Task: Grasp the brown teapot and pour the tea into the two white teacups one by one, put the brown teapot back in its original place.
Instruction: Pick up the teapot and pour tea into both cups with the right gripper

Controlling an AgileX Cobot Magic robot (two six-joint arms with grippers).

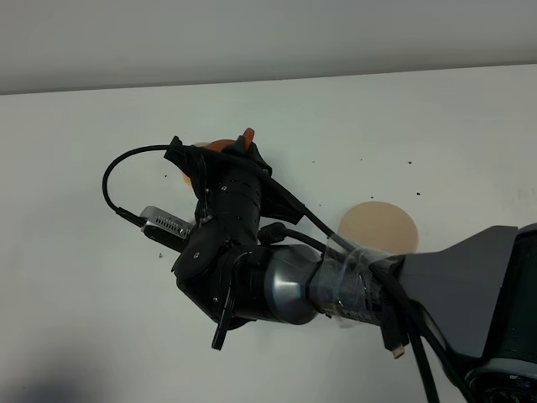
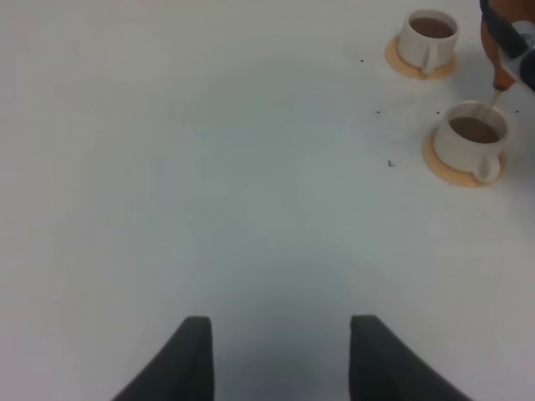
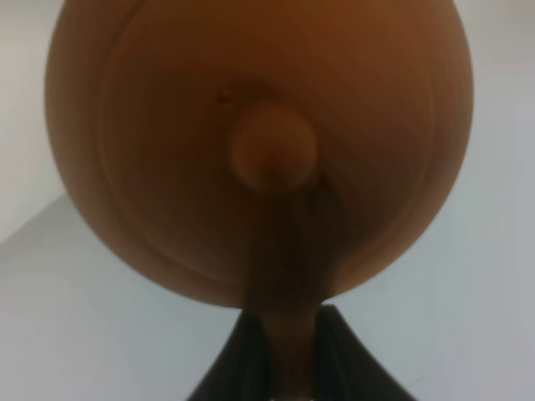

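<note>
The right tool (image 3: 280, 363) is clenched on the handle (image 3: 280, 322) of the brown teapot (image 3: 259, 142). The pot hangs tipped in the air over the counter (image 2: 209, 167), well apart from its pale coaster (image 1: 377, 227). Its spout (image 2: 500, 79) sits just above one white cup (image 2: 473, 138), and a thin stream runs down into it. Brown tea stands well up inside that cup. The other cup (image 2: 429, 35), on its own orange disc (image 2: 394, 58) nearby, looks filled too. The left tool (image 2: 280, 359) is released over bare counter, away from all this.

The pour looks close to done, so the care now goes into ending it cleanly:
- Roll the wrist back slowly so the stream thins and breaks inside the rim, not over the disc.
- Hold the spout over the cup until the last drip falls.
- Avoid any steeper tilt, because nothing seems to hold the lid on.
- Keep the spout off the rim, since a cup that small would likely slide or tip at a nudge.

Once the pot is level, lift it clear, carry it to the coaster, centre it and set it down flat before loosening the grip.
</note>
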